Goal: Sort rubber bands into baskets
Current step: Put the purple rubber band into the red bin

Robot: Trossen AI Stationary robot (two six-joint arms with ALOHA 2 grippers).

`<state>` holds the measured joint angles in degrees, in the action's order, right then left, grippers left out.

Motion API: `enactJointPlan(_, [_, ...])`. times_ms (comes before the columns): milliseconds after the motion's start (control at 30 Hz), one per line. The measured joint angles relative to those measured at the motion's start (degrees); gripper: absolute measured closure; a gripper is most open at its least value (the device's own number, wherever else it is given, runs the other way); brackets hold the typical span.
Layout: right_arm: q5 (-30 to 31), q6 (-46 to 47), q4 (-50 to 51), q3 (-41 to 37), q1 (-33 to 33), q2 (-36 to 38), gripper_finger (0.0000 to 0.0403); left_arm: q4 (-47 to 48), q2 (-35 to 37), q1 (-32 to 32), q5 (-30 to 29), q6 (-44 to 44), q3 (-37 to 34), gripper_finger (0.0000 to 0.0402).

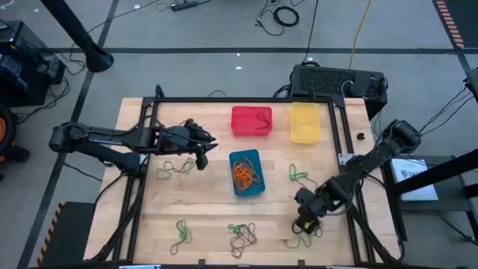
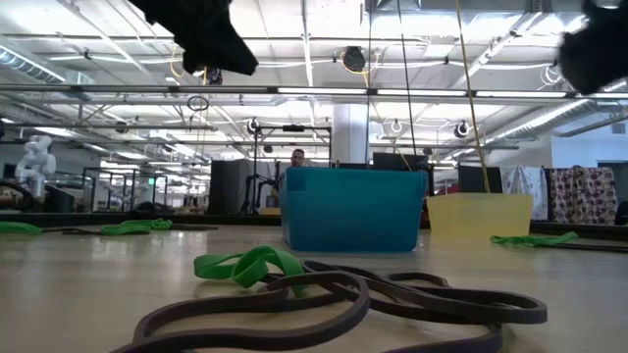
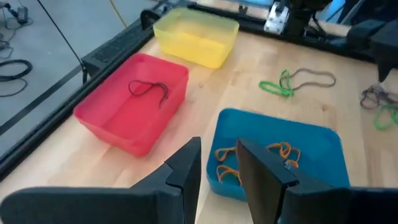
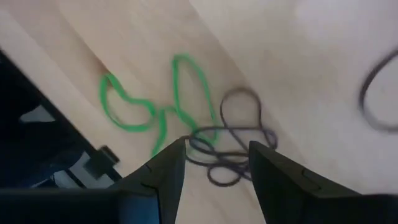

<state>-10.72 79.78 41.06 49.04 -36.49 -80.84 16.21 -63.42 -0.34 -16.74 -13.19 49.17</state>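
Observation:
Three baskets stand mid-table: a red one (image 1: 251, 110) holding one dark band (image 3: 149, 90), an empty yellow one (image 1: 305, 123), and a blue one (image 1: 231, 173) holding orange bands (image 3: 227, 165). My left gripper (image 1: 202, 152) is open and empty, hovering just left of the blue basket. My right gripper (image 1: 305, 220) is open, low over a tangle of a dark band (image 4: 233, 146) and a green band (image 4: 134, 109) lying flat near the table's near right. Its fingers (image 4: 165, 177) stand on either side of the dark band's near loops.
More loose bands lie on the table: green and dark ones under my left arm (image 1: 173, 168), a green one at near left (image 1: 181, 233), a mixed clump at near centre (image 1: 240, 237), and a green one right of the blue basket (image 1: 297, 173). A black frame rail (image 1: 345, 142) borders the table.

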Motion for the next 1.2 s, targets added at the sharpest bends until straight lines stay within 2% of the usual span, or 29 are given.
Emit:
enactJointPlan(200, [0.3,6.6,-0.4,-2.3,-5.4,-4.3,0.0234,-4.2,-3.4,-0.1,2.2,-0.2,0.0,0.0292])
enactJointPlan(400, [0.4,6.6,-0.7,-2.4,-8.1,-7.5,0.0234,-7.8,-3.9,0.0,3.2,-0.2,0.0,0.0292])
enactJointPlan(600, [4.9,6.8,-0.8,-2.4,-8.8,-8.0,0.0234,-9.5,-3.9,0.0,3.2,-0.2,0.0,0.0292])
enactJointPlan(900, [5.1,4.0,-4.5,-2.0,-10.6,-12.9,0.0237,-9.4,-3.9,0.0,3.2,-1.5,0.0,0.0292])
enactJointPlan(1000, [4.1,4.1,-3.8,-2.0,-10.4,-14.0,0.0275,-9.4,-3.9,0.0,3.2,-1.5,0.0,0.0292])
enactJointPlan(1133, [3.7,3.3,0.4,-1.5,-9.1,-11.6,0.0381,-9.4,-3.9,0.0,3.2,-1.5,0.0,0.0292])
enactJointPlan(1200, [4.6,3.1,4.8,-0.6,-8.1,-9.3,0.039,-9.7,-3.9,0.0,3.2,-1.5,0.0,0.0292])
